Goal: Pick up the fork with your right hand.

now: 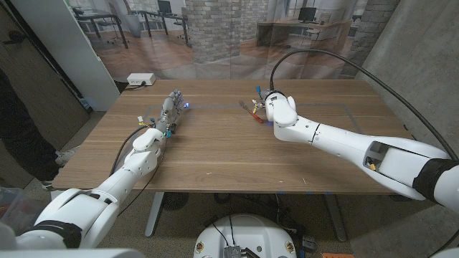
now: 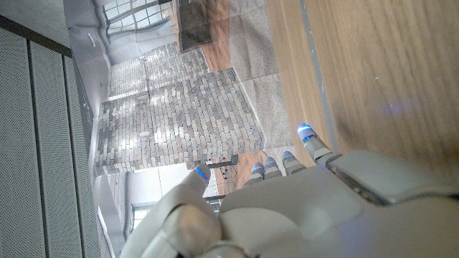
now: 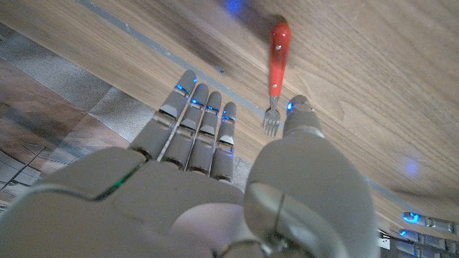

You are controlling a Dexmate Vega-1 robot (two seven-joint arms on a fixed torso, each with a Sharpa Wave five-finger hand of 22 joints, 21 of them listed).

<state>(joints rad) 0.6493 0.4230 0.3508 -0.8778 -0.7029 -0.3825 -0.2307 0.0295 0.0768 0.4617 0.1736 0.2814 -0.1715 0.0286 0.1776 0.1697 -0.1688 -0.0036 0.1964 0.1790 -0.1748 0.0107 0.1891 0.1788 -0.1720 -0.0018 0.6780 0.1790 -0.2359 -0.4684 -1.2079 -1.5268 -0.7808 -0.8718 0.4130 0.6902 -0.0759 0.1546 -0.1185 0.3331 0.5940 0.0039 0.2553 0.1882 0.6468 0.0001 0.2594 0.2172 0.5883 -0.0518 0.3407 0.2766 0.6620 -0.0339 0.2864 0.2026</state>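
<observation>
Approach is the step I am working: my right hand (image 3: 215, 193) is hovering over the table (image 1: 215, 154) with its fingers (image 3: 193, 122) straight and apart from the thumb, holding nothing. The fork (image 3: 275, 68) is lying flat on the wood just beyond the thumb tip, red handle pointing away, untouched. Next, I am judging, I need to lower and pinch the handle.
</observation>
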